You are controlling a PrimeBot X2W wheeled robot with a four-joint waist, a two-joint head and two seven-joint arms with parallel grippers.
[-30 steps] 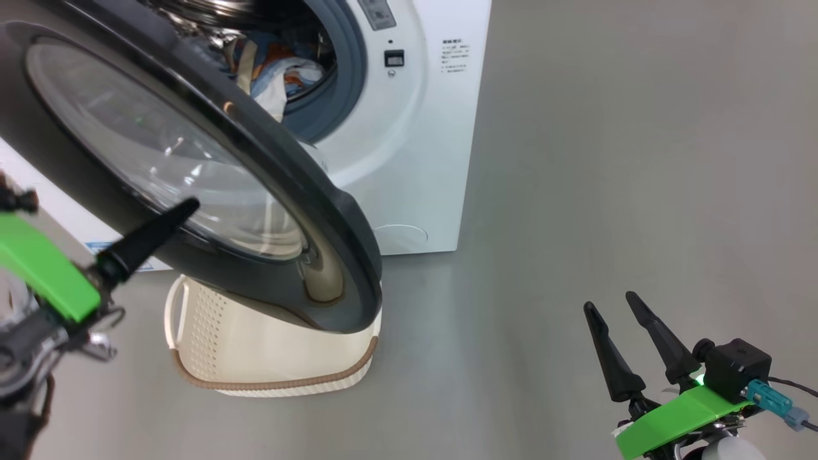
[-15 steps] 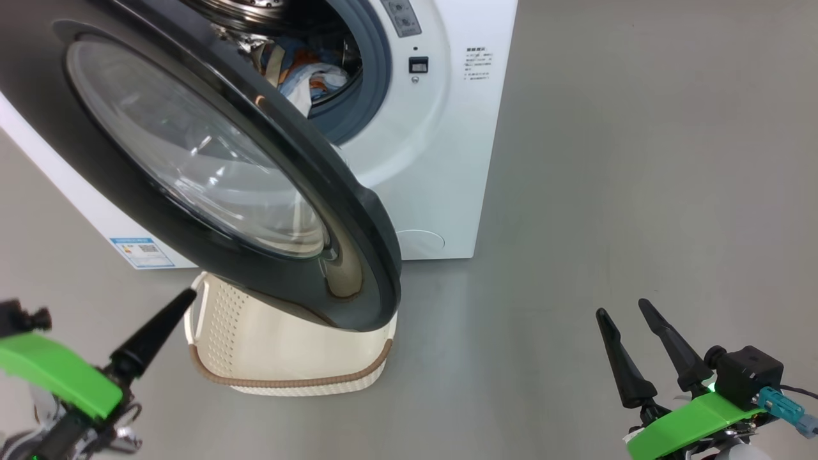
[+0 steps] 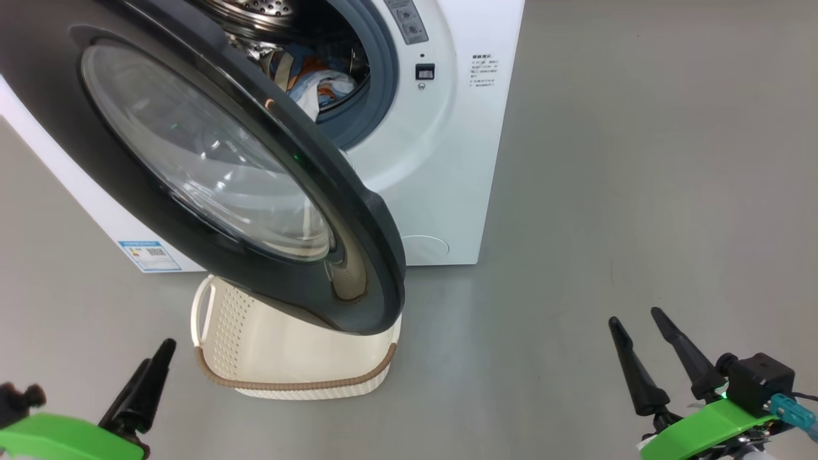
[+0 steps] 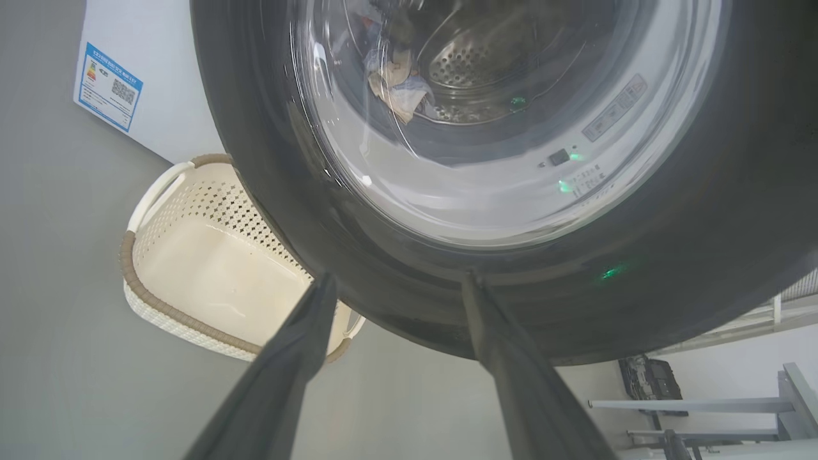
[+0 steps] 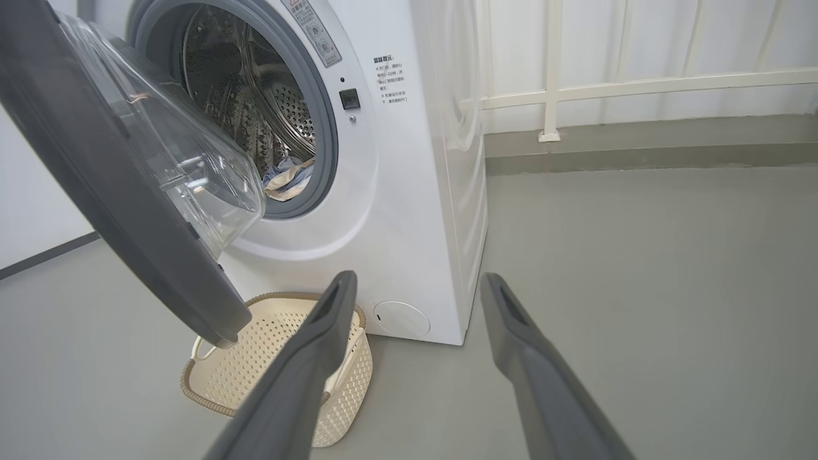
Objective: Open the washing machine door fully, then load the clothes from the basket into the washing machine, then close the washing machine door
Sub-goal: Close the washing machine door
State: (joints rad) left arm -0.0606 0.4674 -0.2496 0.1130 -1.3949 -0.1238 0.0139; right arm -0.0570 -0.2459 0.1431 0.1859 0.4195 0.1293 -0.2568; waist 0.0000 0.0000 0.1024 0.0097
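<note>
The washing machine (image 3: pixel 441 160) stands white and boxy, with clothes (image 3: pixel 314 82) lying in its steel drum. The washing machine door (image 3: pixel 211 166), black-rimmed with a glass bowl, hangs partly open over the basket (image 3: pixel 287 370). The basket looks empty in the left wrist view (image 4: pixel 211 268) and the right wrist view (image 5: pixel 268 345). My left gripper (image 3: pixel 156 354) is open and low at the left, short of the door's lower rim (image 4: pixel 511 306). My right gripper (image 3: pixel 634 315) is open over bare floor to the right, holding nothing (image 5: pixel 418 276).
A blue label sticker (image 3: pixel 149 254) marks the machine's lower left corner. Grey floor (image 3: pixel 639 191) spreads wide to the right of the machine. A white railing (image 5: pixel 549 96) runs along the wall behind, and a metal rack (image 4: pixel 703 409) stands past the door.
The camera has shifted a little. My left gripper has dropped from the door's glass down and back to the lower left, clear of the door. The right gripper barely moved.
</note>
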